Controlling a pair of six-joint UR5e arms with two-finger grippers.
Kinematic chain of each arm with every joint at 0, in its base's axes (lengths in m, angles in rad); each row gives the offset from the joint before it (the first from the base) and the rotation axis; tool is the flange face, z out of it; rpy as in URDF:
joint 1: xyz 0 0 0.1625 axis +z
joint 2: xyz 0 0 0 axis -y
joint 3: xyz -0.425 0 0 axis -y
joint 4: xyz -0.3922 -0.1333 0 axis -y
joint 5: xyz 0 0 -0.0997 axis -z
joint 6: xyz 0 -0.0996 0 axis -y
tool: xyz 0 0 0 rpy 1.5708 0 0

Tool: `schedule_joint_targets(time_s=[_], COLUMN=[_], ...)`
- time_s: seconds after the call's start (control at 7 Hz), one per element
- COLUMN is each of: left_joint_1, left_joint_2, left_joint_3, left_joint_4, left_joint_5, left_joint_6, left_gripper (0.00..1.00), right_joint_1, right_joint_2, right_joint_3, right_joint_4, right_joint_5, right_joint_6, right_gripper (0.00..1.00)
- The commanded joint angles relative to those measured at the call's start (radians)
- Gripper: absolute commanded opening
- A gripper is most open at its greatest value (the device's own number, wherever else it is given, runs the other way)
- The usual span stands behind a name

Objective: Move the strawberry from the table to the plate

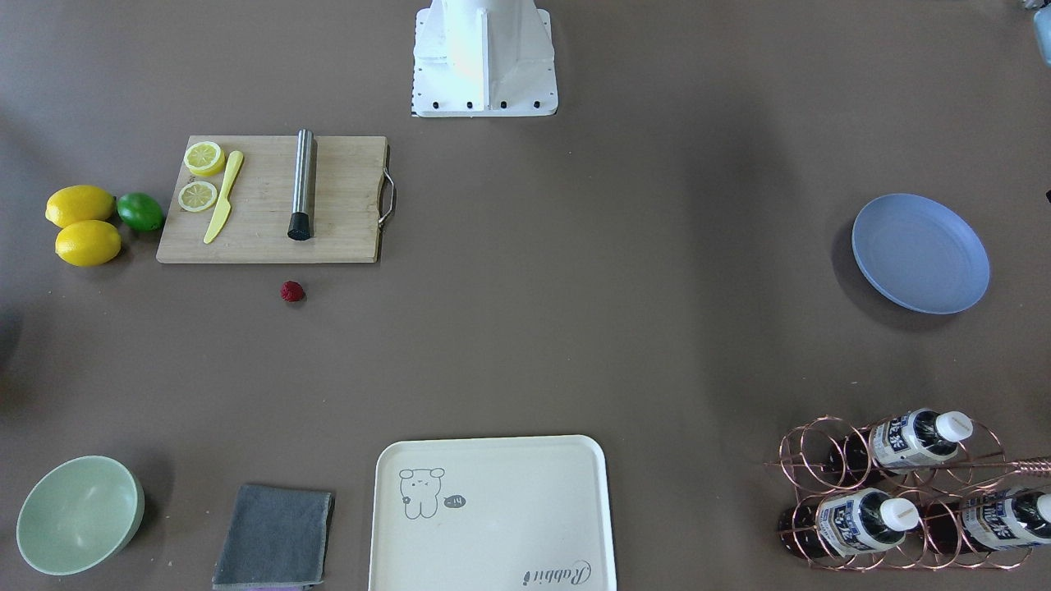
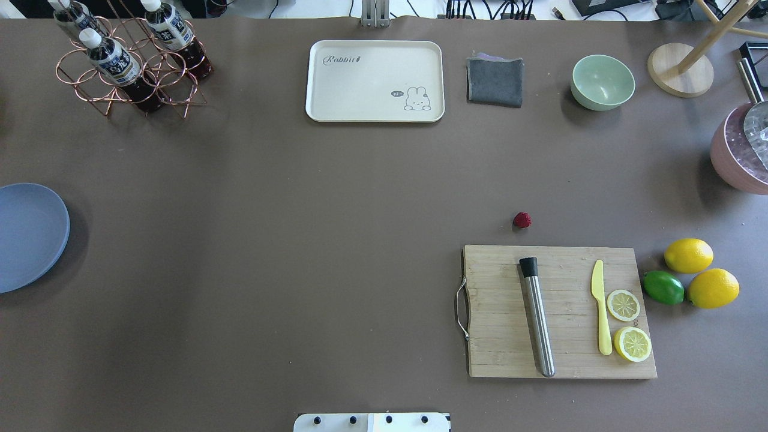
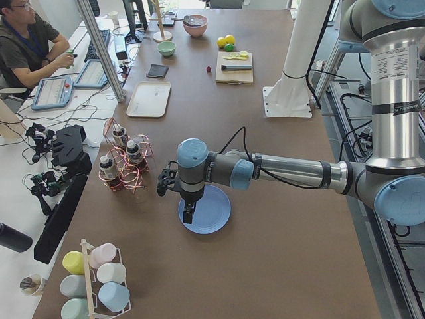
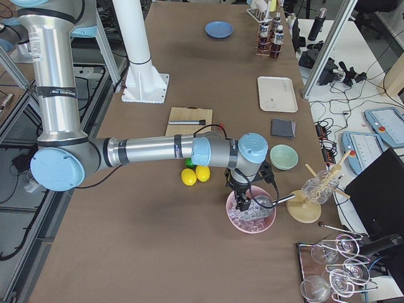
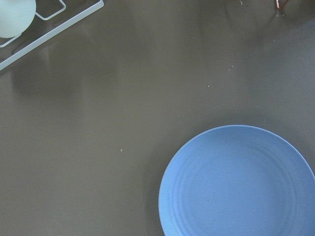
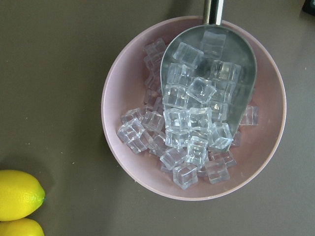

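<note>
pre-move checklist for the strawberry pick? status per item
1. Strawberry free to grasp: ok. The strawberry lies alone on the table, apart from the cutting board.
2. Plate empty: ok. The plate holds nothing.
3. Right gripper near the strawberry: not ok. The right gripper hangs over the pink ice bowl, past the lemons.
4. Drop zone clear: ok. The left gripper hangs high over the plate's rim.
5. Jaws open: cannot tell. Both grippers show only in side views.
</note>
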State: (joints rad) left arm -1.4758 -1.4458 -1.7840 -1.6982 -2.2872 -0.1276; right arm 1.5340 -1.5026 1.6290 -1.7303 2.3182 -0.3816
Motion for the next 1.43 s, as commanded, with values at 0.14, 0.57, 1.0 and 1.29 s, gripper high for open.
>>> schedule_joint_targets(time_s=[0.14, 0.57, 1.0, 1.29], left_joint_1=[-0.001, -0.003, 0.009, 0.005], left_joint_2=[-0.005, -0.010, 0.001, 0.067], left_joint_3=[-0.005, -0.014, -0.011, 0.000], left_joint_4=[-0.001, 0.002, -0.061, -0.150], left_joint_5=[0.002, -0.011, -0.035, -0.040], left_joint_6=[-0.001, -0.042, -0.152, 0.041], left_gripper=[0.98, 0.98, 0.98, 0.98], right_joint_1=[0.000, 0.000, 0.000, 0.000], right_joint_2=[-0.001, -0.001, -0.002, -0.004], right_joint_3=[-0.007, -0.011, -0.008, -0.003], right_joint_4=[0.000, 0.000, 0.000, 0.000], right_joint_5=[0.000, 0.001, 0.001, 0.003], right_joint_6=[0.003, 0.003, 0.003, 0.004], right_gripper=[1.00, 1.00, 1.00, 1.00])
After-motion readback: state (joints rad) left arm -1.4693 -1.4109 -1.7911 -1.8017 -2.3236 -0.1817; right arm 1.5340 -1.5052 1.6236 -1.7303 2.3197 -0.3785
